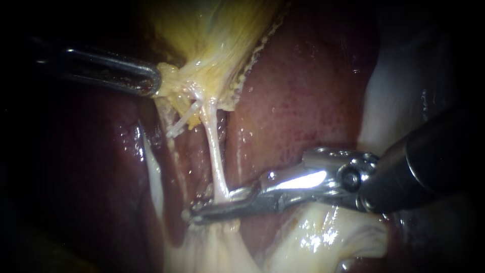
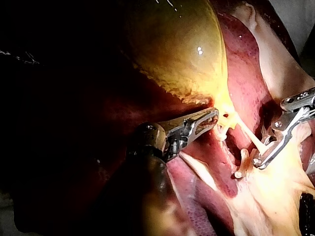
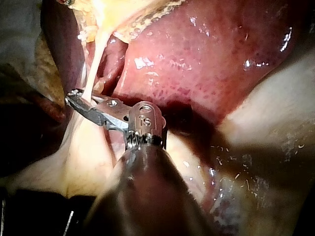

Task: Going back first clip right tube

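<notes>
My left instrument (image 1: pixel 151 83) has its jaws clamped on the gallbladder (image 1: pixel 202 40) neck. My right instrument (image 1: pixel 217 205) has its jaws slightly apart, straddling the foot of the right tube (image 1: pixel 214 151) beside the liver (image 1: pixel 303 91). The grip is not yet closed, and the next move is to close the jaws on the tube.

One left instrument (image 1: pixel 151 81), one right instrument (image 1: pixel 212 206), two tubes (left tube (image 1: pixel 181 125), right tube (image 1: pixel 214 151)), one gallbladder (image 1: pixel 217 30), one liver (image 1: pixel 303 101).
</notes>
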Available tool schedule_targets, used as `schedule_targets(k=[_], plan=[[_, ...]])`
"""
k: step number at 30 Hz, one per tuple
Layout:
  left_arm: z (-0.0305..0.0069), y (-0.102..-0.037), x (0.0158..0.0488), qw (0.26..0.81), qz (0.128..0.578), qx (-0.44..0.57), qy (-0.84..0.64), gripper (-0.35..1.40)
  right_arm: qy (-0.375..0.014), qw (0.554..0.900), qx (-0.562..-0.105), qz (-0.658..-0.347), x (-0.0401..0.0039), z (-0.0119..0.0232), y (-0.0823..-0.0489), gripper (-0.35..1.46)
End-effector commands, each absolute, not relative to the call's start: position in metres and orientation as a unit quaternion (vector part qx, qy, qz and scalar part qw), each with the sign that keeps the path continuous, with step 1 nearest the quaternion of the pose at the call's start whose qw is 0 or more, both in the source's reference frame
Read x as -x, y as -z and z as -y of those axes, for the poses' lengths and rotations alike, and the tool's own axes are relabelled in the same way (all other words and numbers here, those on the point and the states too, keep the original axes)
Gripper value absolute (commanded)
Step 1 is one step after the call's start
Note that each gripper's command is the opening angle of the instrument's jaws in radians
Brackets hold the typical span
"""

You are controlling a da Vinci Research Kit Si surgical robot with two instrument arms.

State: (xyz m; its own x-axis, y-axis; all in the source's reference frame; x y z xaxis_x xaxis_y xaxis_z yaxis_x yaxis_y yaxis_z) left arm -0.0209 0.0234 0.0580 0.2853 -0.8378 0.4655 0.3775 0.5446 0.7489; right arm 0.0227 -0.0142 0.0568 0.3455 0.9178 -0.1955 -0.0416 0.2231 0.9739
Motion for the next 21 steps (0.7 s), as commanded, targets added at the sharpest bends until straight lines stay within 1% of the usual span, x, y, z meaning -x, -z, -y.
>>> schedule_targets(k=[1, 3, 4, 5, 6, 8, 10, 11, 13, 15, 16, 18, 21], plan=[[-0.0234, -0.0580, 0.0209, 0.759, 0.444, -0.259, 0.401, -0.35, -0.370, 0.650, -0.501, -0.436, -0.0227, 0.0142, -0.0569, -0.35], [-0.0234, -0.0581, 0.0209, 0.759, 0.444, -0.259, 0.401, -0.35, -0.372, 0.648, -0.503, -0.435, -0.0228, 0.0141, -0.0570, -0.35], [-0.0234, -0.0581, 0.0209, 0.759, 0.444, -0.259, 0.401, -0.35, -0.368, 0.648, -0.501, -0.440, -0.0228, 0.0141, -0.0570, -0.22], [-0.0234, -0.0581, 0.0209, 0.759, 0.444, -0.259, 0.401, -0.35, -0.356, 0.652, -0.494, -0.451, -0.0229, 0.0140, -0.0572, 0.02], [-0.0234, -0.0581, 0.0209, 0.759, 0.444, -0.259, 0.401, -0.35, -0.344, 0.658, -0.486, -0.461, -0.0230, 0.0140, -0.0573, 0.20], [-0.0234, -0.0581, 0.0210, 0.759, 0.444, -0.259, 0.401, -0.35, -0.322, 0.672, -0.467, -0.476, -0.0230, 0.0139, -0.0578, 0.35], [-0.0233, -0.0581, 0.0210, 0.759, 0.444, -0.259, 0.401, -0.35, -0.309, 0.679, -0.458, -0.483, -0.0231, 0.0139, -0.0582, 0.41], [-0.0233, -0.0581, 0.0210, 0.759, 0.444, -0.259, 0.401, -0.35, -0.295, 0.687, -0.444, -0.493, -0.0230, 0.0137, -0.0586, 0.43], [-0.0233, -0.0581, 0.0209, 0.759, 0.444, -0.259, 0.401, -0.35, -0.286, 0.696, -0.421, -0.507, -0.0227, 0.0135, -0.0590, 0.46], [-0.0233, -0.0581, 0.0208, 0.759, 0.444, -0.259, 0.400, -0.35, -0.277, 0.712, -0.368, -0.530, -0.0222, 0.0132, -0.0594, 0.49], [-0.0233, -0.0581, 0.0208, 0.759, 0.444, -0.259, 0.400, -0.35, -0.268, 0.718, -0.350, -0.538, -0.0218, 0.0132, -0.0594, 0.49], [-0.0233, -0.0581, 0.0207, 0.759, 0.444, -0.259, 0.400, -0.35, -0.232, 0.734, -0.316, -0.555, -0.0208, 0.0131, -0.0593, 0.50], [-0.0233, -0.0581, 0.0206, 0.758, 0.443, -0.260, 0.402, -0.35, -0.185, 0.753, -0.266, -0.573, -0.0193, 0.0126, -0.0585, 0.50]])
